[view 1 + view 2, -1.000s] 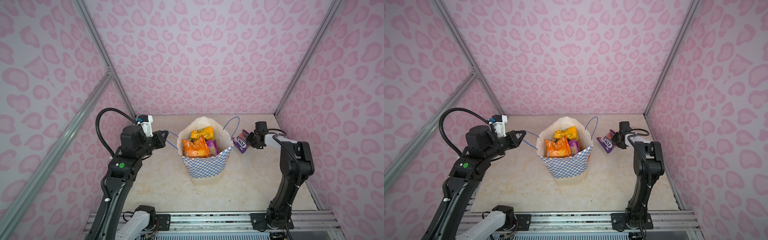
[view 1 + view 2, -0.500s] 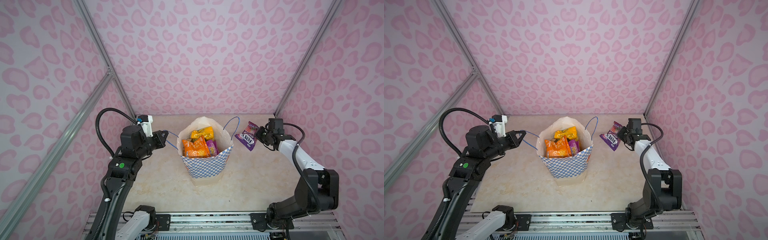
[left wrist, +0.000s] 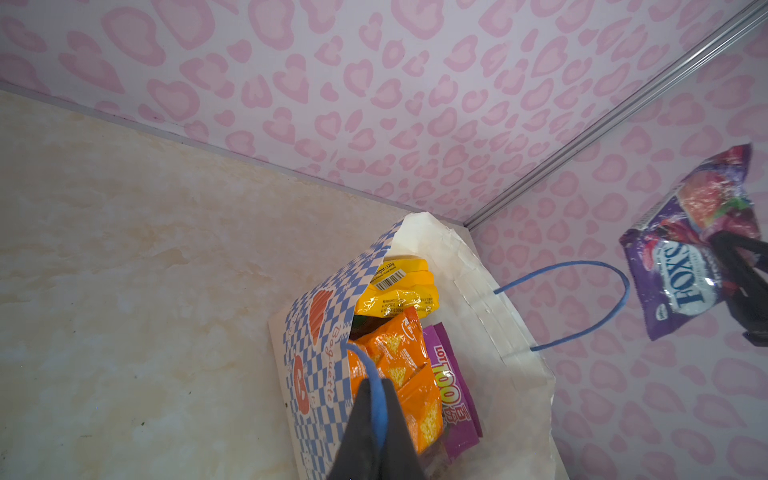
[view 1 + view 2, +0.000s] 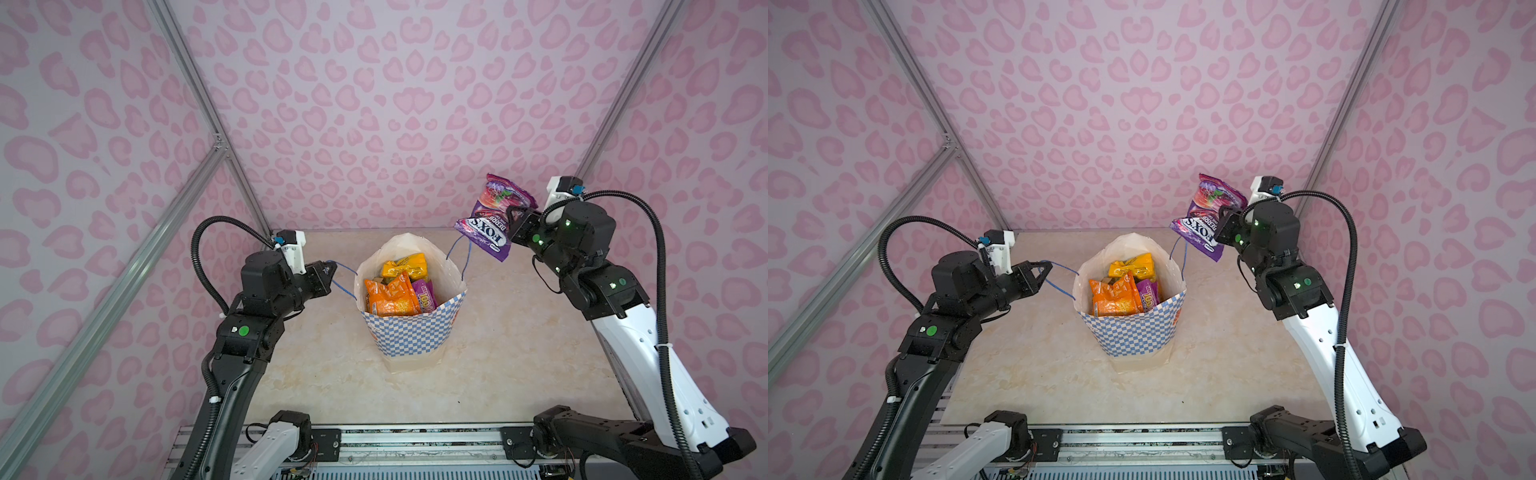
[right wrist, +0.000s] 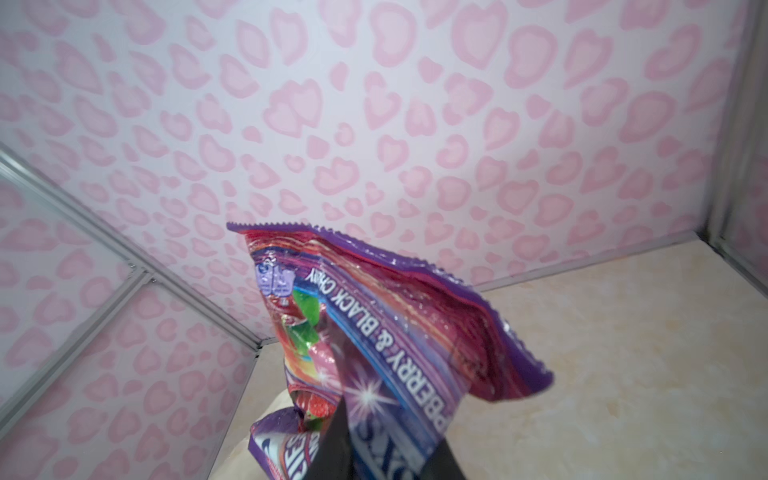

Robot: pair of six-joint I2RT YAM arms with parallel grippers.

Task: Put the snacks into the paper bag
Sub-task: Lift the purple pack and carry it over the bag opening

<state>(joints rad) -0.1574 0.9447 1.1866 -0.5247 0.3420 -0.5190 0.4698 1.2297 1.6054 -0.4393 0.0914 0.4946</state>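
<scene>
A purple packet [image 4: 484, 224] hangs pinched in the right hand [image 4: 510, 222], raised just off the right rim of the paper bag [image 4: 415, 336] (already crowded); the left hand [image 4: 330, 271] grips a blue cord handle [image 3: 377, 401]. Released here, it could miss the mouth.

The blue-checkered paper bag [image 4: 411, 336] stands upright and open on the tabletop [image 4: 324, 365], holding a yellow packet [image 4: 405, 266], an orange packet [image 4: 390, 297] and a purple packet [image 4: 424, 296]. A crumpled Fox's packet [image 4: 492, 216], also purple, hangs aloft at its 2 o'clock.
</scene>
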